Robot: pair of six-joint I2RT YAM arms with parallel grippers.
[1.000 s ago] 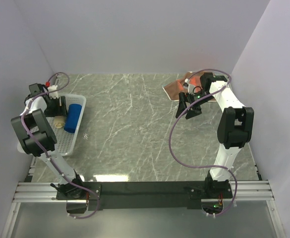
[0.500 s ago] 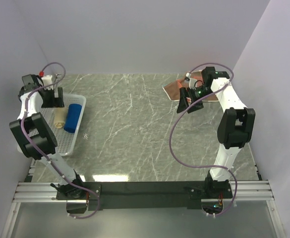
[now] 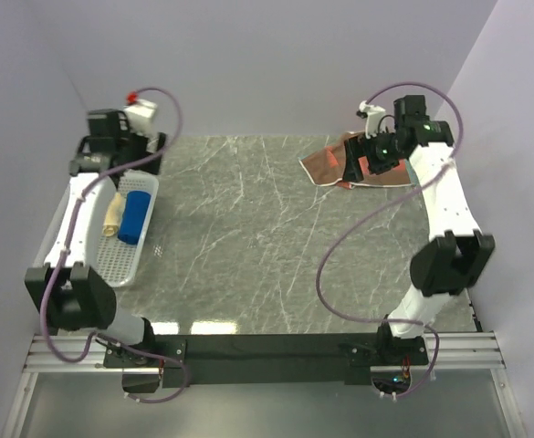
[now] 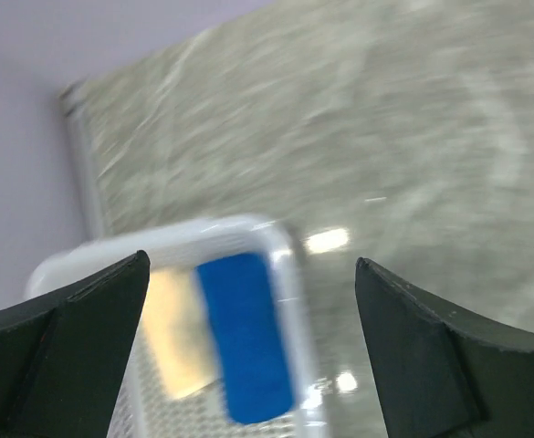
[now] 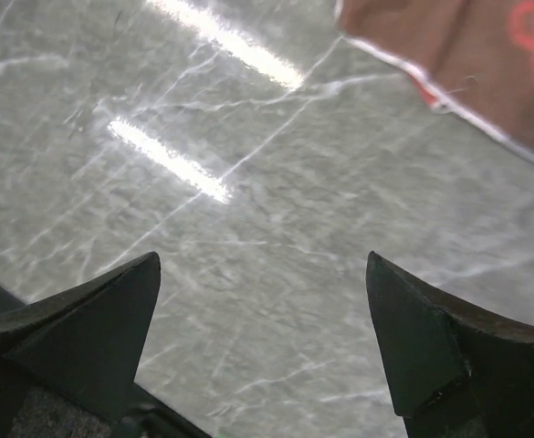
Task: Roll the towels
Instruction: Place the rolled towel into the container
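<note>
Okay, near side first: both arm bases sit at the near edge and the marble table (image 3: 248, 255) in front of them carries nothing mid-field. Left of centre is the white mesh basket (image 3: 111, 266), long side running away from the bases. Inside it the blue towel (image 3: 135, 216) lies as a tight roll, with the yellow towel (image 3: 112, 220) just beside it on the left, also bundled up, though whether it is a neat roll is hard to tell. The left gripper (image 4: 250, 266) hangs high above the far end of the basket, jaws wide, nothing between them; its wrist view is blurred but shows both rolls below.

Far right corner: the patterned towel (image 3: 326, 164) lies spread and a bit rumpled on the table, not rolled, partly hidden under the right arm. The right gripper (image 5: 262, 260) hovers above the table just beside the towel's edge, jaws wide, empty, towel corner only at the top right of its wrist view.

Judgement: two of three look done, and the step in hand is going for the last towel. Next move calls for the right gripper to shift over the cloth edge, drop and pinch it, likely pull it flat toward the centre, with the left arm coming across to help start the roll.
</note>
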